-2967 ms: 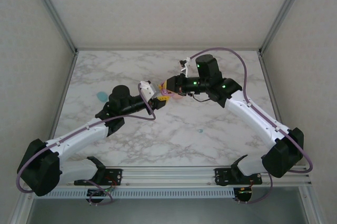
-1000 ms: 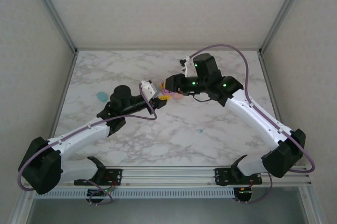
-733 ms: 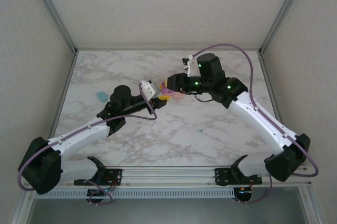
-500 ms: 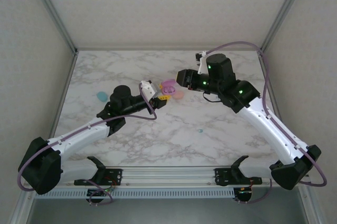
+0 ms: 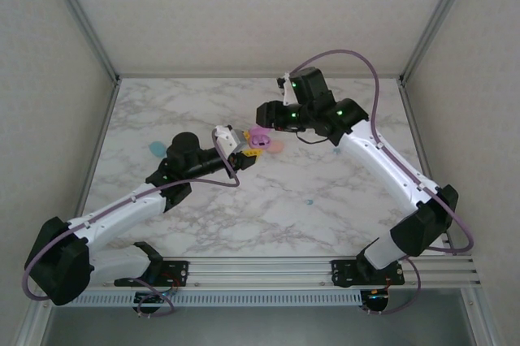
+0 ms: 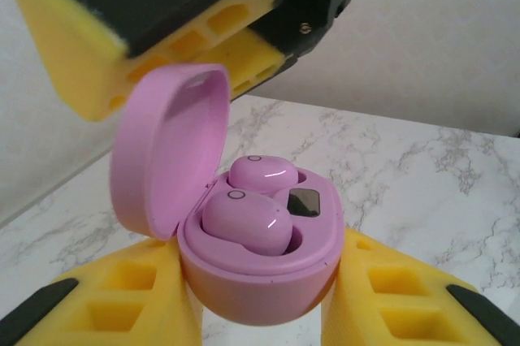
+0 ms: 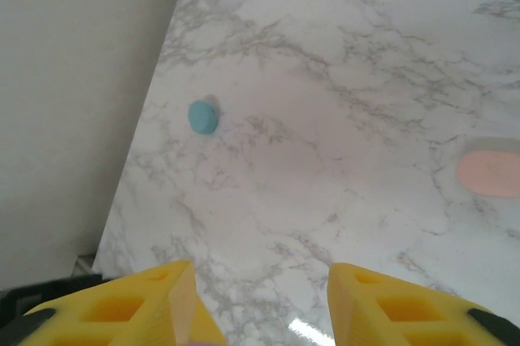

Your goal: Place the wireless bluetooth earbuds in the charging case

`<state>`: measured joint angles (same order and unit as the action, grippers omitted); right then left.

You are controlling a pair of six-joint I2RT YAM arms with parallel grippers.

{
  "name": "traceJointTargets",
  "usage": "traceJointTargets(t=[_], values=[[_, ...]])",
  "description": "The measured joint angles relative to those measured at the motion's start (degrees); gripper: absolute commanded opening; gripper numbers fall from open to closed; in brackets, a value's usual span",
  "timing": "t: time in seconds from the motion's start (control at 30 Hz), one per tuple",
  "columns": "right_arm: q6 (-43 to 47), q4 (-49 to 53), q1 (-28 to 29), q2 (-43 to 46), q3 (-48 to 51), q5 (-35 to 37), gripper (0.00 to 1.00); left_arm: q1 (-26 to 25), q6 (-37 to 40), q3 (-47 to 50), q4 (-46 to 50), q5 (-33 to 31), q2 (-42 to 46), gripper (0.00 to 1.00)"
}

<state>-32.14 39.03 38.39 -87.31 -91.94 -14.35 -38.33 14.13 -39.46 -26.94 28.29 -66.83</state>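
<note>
My left gripper (image 6: pixel 260 301) is shut on a purple charging case (image 6: pixel 260 281), its yellow fingers (image 6: pixel 122 305) pressing both sides. The lid (image 6: pixel 166 147) stands open. Two purple earbuds sit in their wells, one in front (image 6: pixel 244 220) and one behind (image 6: pixel 264 174). From above, the left gripper (image 5: pixel 249 151) holds the case (image 5: pixel 259 134) over the table's middle. My right gripper (image 5: pixel 262 121) hovers just above and behind it, one of its yellow fingers (image 6: pixel 89 78) close over the lid. The right gripper (image 7: pixel 262 301) is open with only table between its fingers.
A pink case (image 5: pixel 275 148) lies on the marble table (image 5: pixel 341 224) just right of the held case. A teal case (image 5: pixel 155 149) lies at the left. A tiny teal bud (image 5: pixel 308 201) sits towards the front. Metal posts frame the table's corners.
The right arm drew away to the right from the case, then came back above it with its jaws wider. The left gripper has stayed in place holding the case.
</note>
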Motion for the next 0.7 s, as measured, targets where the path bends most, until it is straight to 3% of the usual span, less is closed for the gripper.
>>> traceJointTargets(t=[0.3, 0.7], values=[[-4.3, -7.2, -2.2, 9.2, 13.0, -12.8, 0.51, 0.0, -2.2, -0.6, -1.8, 0.3, 0.0, 0.31], [-22.4, -33.9, -8.2, 9.8, 25.7, -35.4, 0.48, 0.0, -5.0, -0.9, -5.6, 1.5, 0.0, 0.32]])
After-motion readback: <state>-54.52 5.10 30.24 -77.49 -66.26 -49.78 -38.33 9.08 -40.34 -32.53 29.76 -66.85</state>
